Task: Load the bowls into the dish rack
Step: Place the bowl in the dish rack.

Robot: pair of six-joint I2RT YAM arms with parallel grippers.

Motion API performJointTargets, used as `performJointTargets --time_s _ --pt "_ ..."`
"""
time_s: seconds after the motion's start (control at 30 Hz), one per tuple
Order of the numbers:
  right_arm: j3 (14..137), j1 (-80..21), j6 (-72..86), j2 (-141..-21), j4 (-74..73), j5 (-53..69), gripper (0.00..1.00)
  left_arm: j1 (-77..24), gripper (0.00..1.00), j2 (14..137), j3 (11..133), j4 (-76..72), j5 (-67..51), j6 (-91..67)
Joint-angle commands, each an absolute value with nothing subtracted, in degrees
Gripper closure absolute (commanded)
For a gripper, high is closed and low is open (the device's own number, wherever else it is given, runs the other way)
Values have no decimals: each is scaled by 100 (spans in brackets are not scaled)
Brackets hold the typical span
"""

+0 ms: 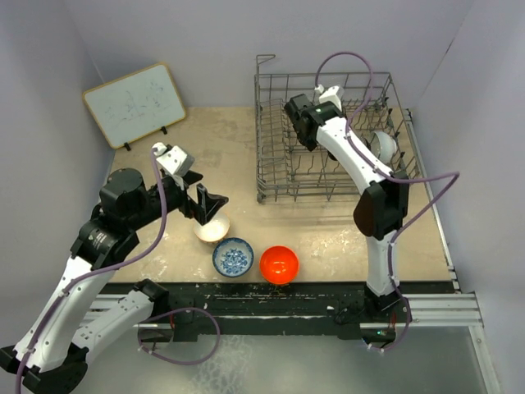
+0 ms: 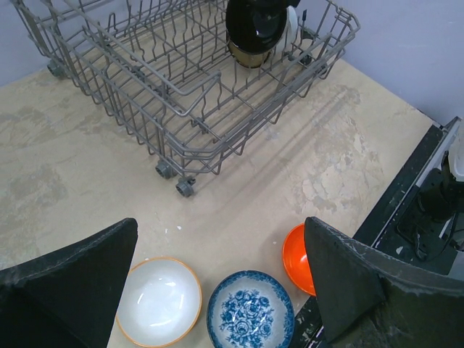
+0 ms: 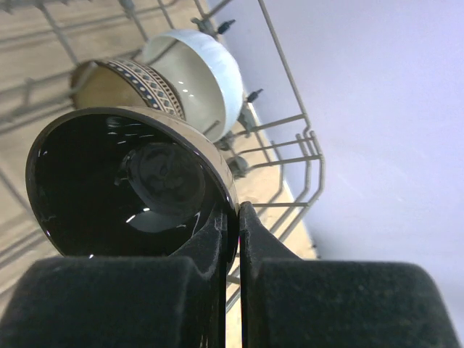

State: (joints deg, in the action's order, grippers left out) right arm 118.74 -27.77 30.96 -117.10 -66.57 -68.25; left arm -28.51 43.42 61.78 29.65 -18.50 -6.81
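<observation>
Currently right tool (image 3: 232, 221) is clenched on the rim of the black bowl (image 3: 123, 181), held inside the dish rack (image 1: 303, 190) next to the white bowl (image 3: 210, 65) and brown-rimmed bowl (image 3: 138, 78). The left tool (image 2: 219, 243) is spread open over the cream bowl (image 2: 159, 301), in front of the rack; blue-and-white bowl (image 2: 250, 313) and orange-red bowl (image 2: 295, 259) are set alongside.

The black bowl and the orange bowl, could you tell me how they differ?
The black bowl is glossy, tipped on edge, pinched by the right gripper in the dish rack. The orange bowl is bright orange-red, upright, untouched on the table. Both are small and round.
</observation>
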Motion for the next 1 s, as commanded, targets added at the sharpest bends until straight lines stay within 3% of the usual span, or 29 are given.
performJointTargets --time_s 0.0,0.3,0.5,0.97 --pt "12320 -2921 3218 -11724 -7364 -7986 100 -2821 1 4275 6143 2691 -1955 -728" --pt "12499 -2968 2602 -12436 -7362 -8643 100 -2821 1 4263 6089 2674 -1934 -712" --pt "12247 -2971 1448 -12580 -6498 -8892 100 -2821 1 4254 6016 2637 -1933 -737" --pt "12074 -3185 -802 -12996 -4910 -8268 100 -2821 1 4232 5999 2679 -1870 -673"
